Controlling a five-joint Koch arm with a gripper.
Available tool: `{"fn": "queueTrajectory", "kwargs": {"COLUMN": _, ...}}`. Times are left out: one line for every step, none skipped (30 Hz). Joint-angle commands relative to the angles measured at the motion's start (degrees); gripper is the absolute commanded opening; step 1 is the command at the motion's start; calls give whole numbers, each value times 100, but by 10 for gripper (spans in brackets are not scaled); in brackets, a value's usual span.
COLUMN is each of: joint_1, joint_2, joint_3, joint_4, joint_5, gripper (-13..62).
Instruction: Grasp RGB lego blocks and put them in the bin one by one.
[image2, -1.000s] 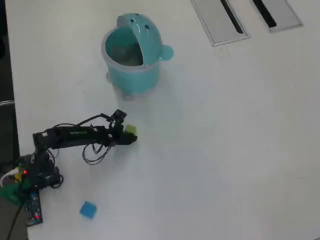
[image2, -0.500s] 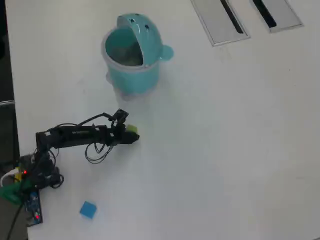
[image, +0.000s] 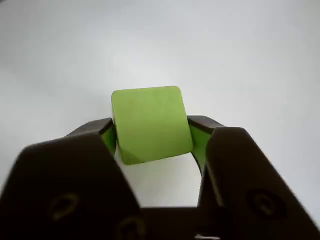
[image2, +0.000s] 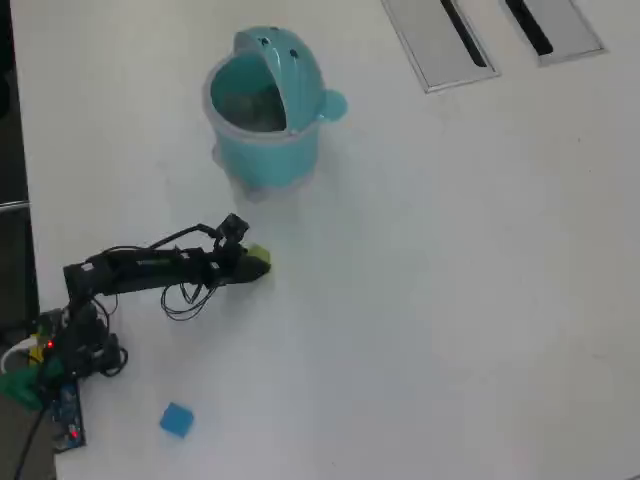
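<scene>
The gripper (image: 152, 137) holds the green block (image: 150, 122) between its closed jaws, near the table's (image2: 450, 300) left edge. No writing is readable.

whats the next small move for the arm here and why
Probably lift and swing toward the round teal plastic bin. In the wrist view the gripper has both jaws pressed on the small yellow-green plastic cube, and the bin's lid stands open in the overhead view.
</scene>
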Motion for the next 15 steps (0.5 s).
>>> {"fn": "queueTrajectory", "kwargs": {"joint_1": -79, "joint_2": 527, "joint_3": -149, "joint_4": -387, "joint_5": 272, "gripper": 194}}
{"fn": "queueTrajectory", "kwargs": {"joint_1": -88, "joint_2": 624, "joint_3": -123, "joint_4": -387, "joint_5": 378, "gripper": 194}}
{"fn": "queueTrajectory", "kwargs": {"joint_1": -88, "joint_2": 721, "joint_3": -97, "joint_4": -387, "joint_5": 439, "gripper": 194}}
{"fn": "queueTrajectory", "kwargs": {"joint_1": -88, "joint_2": 809, "joint_3": -88, "joint_4": -404, "joint_5": 483, "gripper": 194}}
{"fn": "queueTrajectory", "kwargs": {"joint_1": -97, "joint_2": 896, "joint_3": -62, "joint_4": -457, "joint_5": 545, "gripper": 194}}
{"fn": "queueTrajectory", "kwargs": {"joint_1": -114, "joint_2": 1011, "joint_3": -53, "joint_4": -457, "joint_5": 615, "gripper": 194}}
{"fn": "queueTrajectory", "kwargs": {"joint_1": -149, "joint_2": 1125, "joint_3": -44, "joint_4": -457, "joint_5": 738, "gripper": 194}}
{"fn": "queueTrajectory", "kwargs": {"joint_1": -193, "joint_2": 1257, "joint_3": -26, "joint_4": -457, "joint_5": 914, "gripper": 194}}
{"fn": "queueTrajectory", "kwargs": {"joint_1": -229, "joint_2": 1389, "joint_3": 0, "joint_4": -457, "joint_5": 1055, "gripper": 194}}
{"fn": "queueTrajectory", "kwargs": {"joint_1": -264, "joint_2": 1512, "joint_3": 0, "joint_4": -457, "joint_5": 1160, "gripper": 194}}
{"fn": "queueTrajectory", "kwargs": {"joint_1": -299, "joint_2": 1626, "joint_3": 0, "joint_4": -457, "joint_5": 1222, "gripper": 193}}
{"fn": "queueTrajectory", "kwargs": {"joint_1": -343, "joint_2": 1723, "joint_3": 0, "joint_4": -466, "joint_5": 1248, "gripper": 189}}
{"fn": "queueTrajectory", "kwargs": {"joint_1": -387, "joint_2": 1819, "joint_3": 9, "joint_4": -536, "joint_5": 1283, "gripper": 175}}
{"fn": "queueTrajectory", "kwargs": {"joint_1": -422, "joint_2": 1907, "joint_3": 26, "joint_4": -633, "joint_5": 1336, "gripper": 171}}
{"fn": "queueTrajectory", "kwargs": {"joint_1": -466, "joint_2": 1986, "joint_3": 26, "joint_4": -659, "joint_5": 1380, "gripper": 171}}
